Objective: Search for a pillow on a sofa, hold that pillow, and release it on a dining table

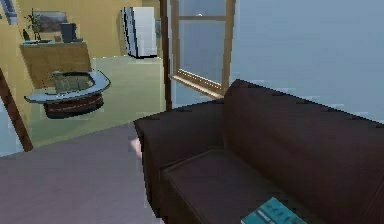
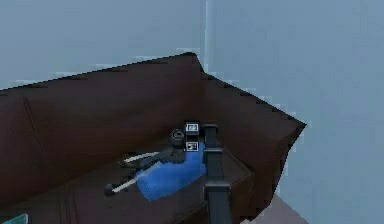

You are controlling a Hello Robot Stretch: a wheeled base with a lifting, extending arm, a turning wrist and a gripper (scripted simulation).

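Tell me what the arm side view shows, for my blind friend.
The robot's gripper is at a blue pillow on the seat of a brown sofa; whether it holds the pillow is unclear. A pale blue wall stands behind.

Arm side view: I cannot tell whether the gripper (image 2: 118, 172) holds anything. A blue pillow (image 2: 172, 182) lies on the sofa (image 2: 90, 120) seat at it, and the arm (image 2: 215, 185) covers the pillow's right end. The sofa is cut off by the left and bottom edges. Forward view: the bottom edge cuts a teal object (image 1: 276, 212) on the seat. A small pale thing (image 1: 134, 146) by the armrest is half hidden and too small for me to name.
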